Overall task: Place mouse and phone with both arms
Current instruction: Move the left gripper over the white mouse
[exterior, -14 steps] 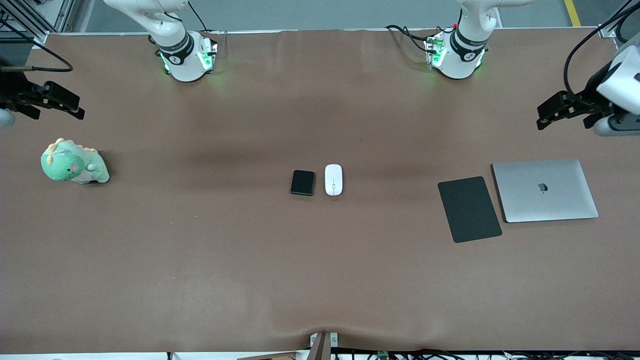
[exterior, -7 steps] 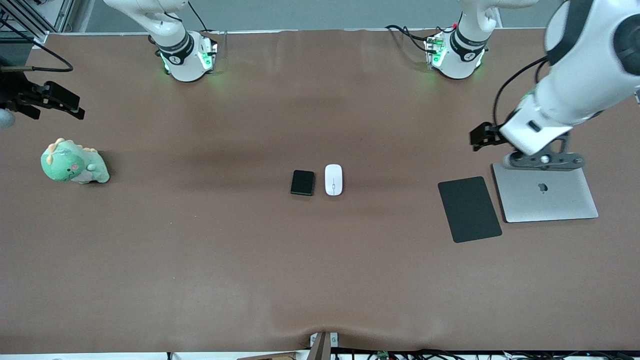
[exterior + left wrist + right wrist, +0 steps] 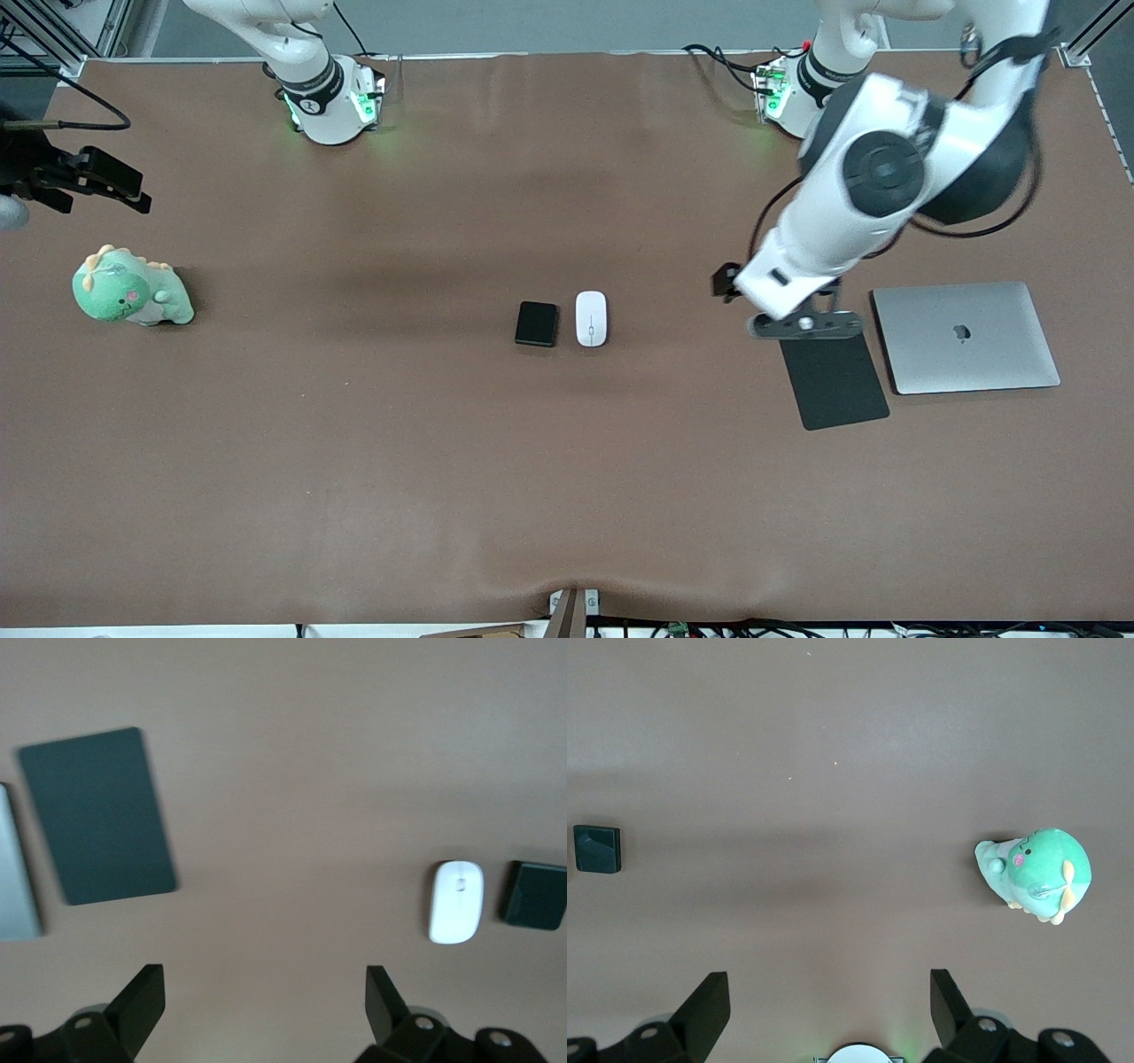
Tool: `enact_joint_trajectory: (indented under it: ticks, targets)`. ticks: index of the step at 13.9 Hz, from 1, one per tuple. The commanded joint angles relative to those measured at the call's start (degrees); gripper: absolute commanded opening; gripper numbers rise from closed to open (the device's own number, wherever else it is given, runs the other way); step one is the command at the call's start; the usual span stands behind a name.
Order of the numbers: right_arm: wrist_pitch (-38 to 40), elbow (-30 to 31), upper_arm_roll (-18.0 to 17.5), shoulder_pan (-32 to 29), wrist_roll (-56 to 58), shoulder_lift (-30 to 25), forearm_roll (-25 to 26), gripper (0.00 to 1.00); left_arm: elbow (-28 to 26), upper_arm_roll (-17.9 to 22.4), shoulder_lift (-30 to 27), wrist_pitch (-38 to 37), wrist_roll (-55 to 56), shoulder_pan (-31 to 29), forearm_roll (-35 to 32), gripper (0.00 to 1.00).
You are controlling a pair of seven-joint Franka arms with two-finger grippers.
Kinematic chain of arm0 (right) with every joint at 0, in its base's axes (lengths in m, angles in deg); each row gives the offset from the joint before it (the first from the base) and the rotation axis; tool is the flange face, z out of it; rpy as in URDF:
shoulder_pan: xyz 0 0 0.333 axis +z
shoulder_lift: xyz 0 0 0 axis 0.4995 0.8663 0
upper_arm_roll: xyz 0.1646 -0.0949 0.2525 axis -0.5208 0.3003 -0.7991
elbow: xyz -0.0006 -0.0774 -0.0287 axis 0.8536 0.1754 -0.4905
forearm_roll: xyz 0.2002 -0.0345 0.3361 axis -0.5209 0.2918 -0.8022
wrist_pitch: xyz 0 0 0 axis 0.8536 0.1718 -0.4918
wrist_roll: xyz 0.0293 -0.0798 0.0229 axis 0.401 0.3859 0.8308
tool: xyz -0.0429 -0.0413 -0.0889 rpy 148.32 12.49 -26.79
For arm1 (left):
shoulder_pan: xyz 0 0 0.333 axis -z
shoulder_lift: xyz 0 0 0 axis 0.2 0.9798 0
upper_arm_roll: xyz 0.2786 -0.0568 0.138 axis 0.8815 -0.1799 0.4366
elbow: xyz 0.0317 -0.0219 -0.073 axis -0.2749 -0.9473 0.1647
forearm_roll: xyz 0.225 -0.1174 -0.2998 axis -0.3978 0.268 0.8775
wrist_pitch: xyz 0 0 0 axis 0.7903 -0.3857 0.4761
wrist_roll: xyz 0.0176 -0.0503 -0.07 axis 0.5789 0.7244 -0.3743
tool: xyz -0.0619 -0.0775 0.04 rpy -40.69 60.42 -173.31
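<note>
The mouse (image 3: 591,318) lies flat near the middle of the table (image 3: 567,496), its long axis running toward the front camera, and the phone (image 3: 536,323) lies just beside it toward the right arm's end, the two close together with a thin strip of table between them. Neither is touched by anything. In the left wrist view the mouse (image 3: 456,902) and the phone (image 3: 534,896) show side by side, with bare table between them and the mat. The left gripper (image 3: 266,997) hangs in the air with its fingers (image 3: 142,1001) spread wide and nothing between them; in the front view the left arm reaches out from its base, and its wrist is over the mat's farther edge, with the gripper (image 3: 725,282) over bare table beside it, toward the mouse. The flat black mat (image 3: 837,377) lies toward the left arm's end of the table, well apart from the mouse, and a closed silver laptop (image 3: 966,337) lies just beside the mat, closer still to that end. The right gripper (image 3: 111,186) waits in the air at the right arm's end of the table, fingers (image 3: 709,1005) spread and empty, over the table near a green plush dinosaur (image 3: 130,288) that sits well apart from the phone.
</note>
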State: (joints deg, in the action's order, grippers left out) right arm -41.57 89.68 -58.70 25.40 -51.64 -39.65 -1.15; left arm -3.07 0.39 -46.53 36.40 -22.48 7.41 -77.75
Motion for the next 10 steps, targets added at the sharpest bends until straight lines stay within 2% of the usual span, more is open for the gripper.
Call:
enact_joint_trajectory:
  ticks: [1,7,10]
  targets:
    - [0.12,-0.74,-0.90,-0.80,0.51,0.32,-0.30,1.00,0.85,0.14,4.73,4.82,4.93,4.25,-1.27,1.00]
    - [0.12,-0.92,-0.98,-0.53,0.51,0.40,-0.30,1.00,1.20,0.32,13.34,14.93,13.63,10.85,-1.36,1.00]
    - [0.12,-0.92,-0.98,-0.62,0.60,0.58,-0.30,1.00,1.29,0.32,16.86,19.59,16.80,12.34,-1.80,1.00]
